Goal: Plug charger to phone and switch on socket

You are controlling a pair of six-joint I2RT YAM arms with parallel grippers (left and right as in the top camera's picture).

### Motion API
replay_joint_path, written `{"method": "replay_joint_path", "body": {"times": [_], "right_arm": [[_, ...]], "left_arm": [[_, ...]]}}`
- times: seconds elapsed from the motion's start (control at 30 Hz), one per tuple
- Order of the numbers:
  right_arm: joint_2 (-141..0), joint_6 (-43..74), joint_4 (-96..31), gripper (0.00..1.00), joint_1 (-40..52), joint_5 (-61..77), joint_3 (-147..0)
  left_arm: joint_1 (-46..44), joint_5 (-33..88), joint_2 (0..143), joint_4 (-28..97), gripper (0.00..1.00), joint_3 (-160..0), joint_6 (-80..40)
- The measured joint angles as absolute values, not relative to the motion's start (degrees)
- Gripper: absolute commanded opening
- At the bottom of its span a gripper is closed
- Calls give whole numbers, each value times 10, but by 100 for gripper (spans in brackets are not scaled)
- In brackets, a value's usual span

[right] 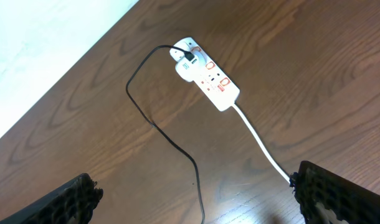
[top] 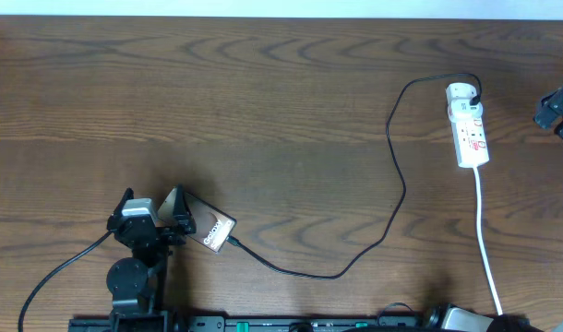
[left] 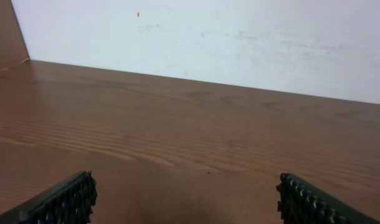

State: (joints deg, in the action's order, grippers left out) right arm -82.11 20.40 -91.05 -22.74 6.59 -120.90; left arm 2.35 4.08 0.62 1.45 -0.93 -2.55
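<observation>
Black charger (top: pixel 403 189) looked plugged into the phone (top: pixel 210 229) beside the spread, empty fingers of the left gripper (top: pixel 150 201); right gripper (right: pixel 196 202), gaping too, could've snagged it reaching the socket (right: pixel 207 78) ahead.

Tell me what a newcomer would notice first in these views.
The white socket at the far right, with the black charger snaking from its far end to the phone at front left. The left gripper sits open beside the phone.
</observation>
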Motion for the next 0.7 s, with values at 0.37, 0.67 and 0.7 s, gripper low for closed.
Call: {"method": "replay_joint_path", "body": {"times": [0.37,0.67,0.7], "right_arm": [[-821,204,-911,99,-227,66,-1209],[-794,247,-769,99,-178,65,-1133],[-782,251,-726,99,-160,66,-1105]], "left_arm": [[23,41,6,14,92,-9,-25],[23,41,6,15,91,-9,-26],[23,40,6,15,91,-9,-25]]}}
